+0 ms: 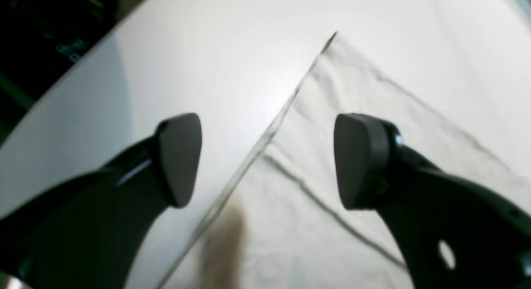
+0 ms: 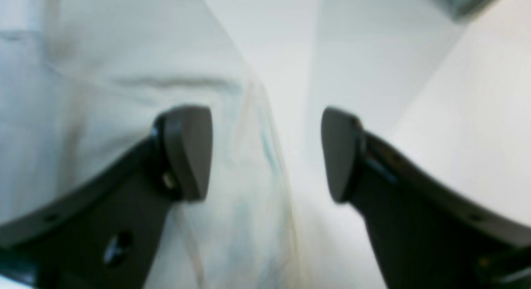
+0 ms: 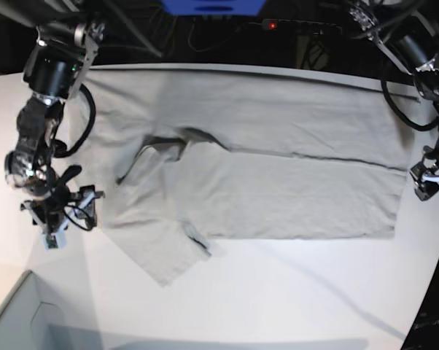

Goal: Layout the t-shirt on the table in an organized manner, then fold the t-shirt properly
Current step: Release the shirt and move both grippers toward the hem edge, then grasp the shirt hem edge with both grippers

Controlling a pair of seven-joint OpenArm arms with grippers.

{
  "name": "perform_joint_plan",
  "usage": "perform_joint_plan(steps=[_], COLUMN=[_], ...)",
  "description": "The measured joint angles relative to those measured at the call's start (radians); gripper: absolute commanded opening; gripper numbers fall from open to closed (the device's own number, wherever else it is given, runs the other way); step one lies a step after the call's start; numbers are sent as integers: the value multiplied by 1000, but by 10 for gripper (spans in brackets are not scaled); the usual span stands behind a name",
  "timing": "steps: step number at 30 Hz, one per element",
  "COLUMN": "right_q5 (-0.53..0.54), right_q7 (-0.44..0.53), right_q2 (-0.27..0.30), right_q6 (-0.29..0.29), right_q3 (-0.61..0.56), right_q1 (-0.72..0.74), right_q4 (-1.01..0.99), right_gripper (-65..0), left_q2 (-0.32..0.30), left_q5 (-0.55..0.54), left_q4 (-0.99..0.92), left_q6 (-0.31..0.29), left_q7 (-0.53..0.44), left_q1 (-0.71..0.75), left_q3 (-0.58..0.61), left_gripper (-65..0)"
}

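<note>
The light grey-beige t-shirt [image 3: 263, 182] lies spread across the white table [image 3: 278, 292], with its upper half folded down over the lower half and one sleeve [image 3: 161, 251] sticking out toward the front left. My left gripper [image 1: 267, 160] hangs open just above the shirt's straight edge [image 1: 315, 102], where cloth meets bare table [image 1: 207, 64]; in the base view this left gripper [image 3: 427, 182] is at the shirt's right end. My right gripper [image 2: 267, 154] is open too, empty, over the shirt's border [image 2: 103, 52], and it shows at the left end [image 3: 59, 208].
A grey bin [image 3: 15, 321] stands at the table's front left corner. Dark cables and a blue object [image 3: 212, 6] lie beyond the curved far edge. Bare white tabletop stretches in front of the shirt.
</note>
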Motion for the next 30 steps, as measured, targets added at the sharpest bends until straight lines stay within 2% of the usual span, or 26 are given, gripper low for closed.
perform_joint_plan(steps=[1,3,5,7,9,11,17,25,27,30], right_q5=[-6,3,-5,0,-2,-4,5,13,14,17], right_q7=[11,35,108,200,271,318,394,429,429,427], right_q2=[13,57,95,116,130,141,121,78,77,77], right_q6=[-2,-2,-3,-34,-93,-106,-109,-113,-113,-113], right_q3=[0,-1,0,-2,-5,-5,-7,-115,-115,-116], right_q1=[37,127,192,227,247,257,233,216,214,214], right_q4=[-72,-257,-422,-542,-641,-720,-742,-730,-730,-730], right_gripper=[-235,-238,-238,-235,-235,-237,-239,-244,-279,-409], left_q2=[-8,-40,-55,-67,-73,-80,-91,-127,-126,-121], left_q5=[4,17,44,71,105,151,235,321,362,419], left_q4=[-29,-95,-148,-198,-259,-333,-532,-811,-852,-903], left_q6=[13,2,8,6,-2,11,10,10,9,6], left_q7=[-3,-2,-52,-121,-191,-230,-370,-520,-556,-613], left_q1=[-16,-52,-90,-115,-132,-151,-230,-318,-337,-353], left_q3=[25,80,116,142,159,174,190,189,190,190], left_gripper=[-169,-169,-169,-169,-169,-169,-169,-169,-169,-170])
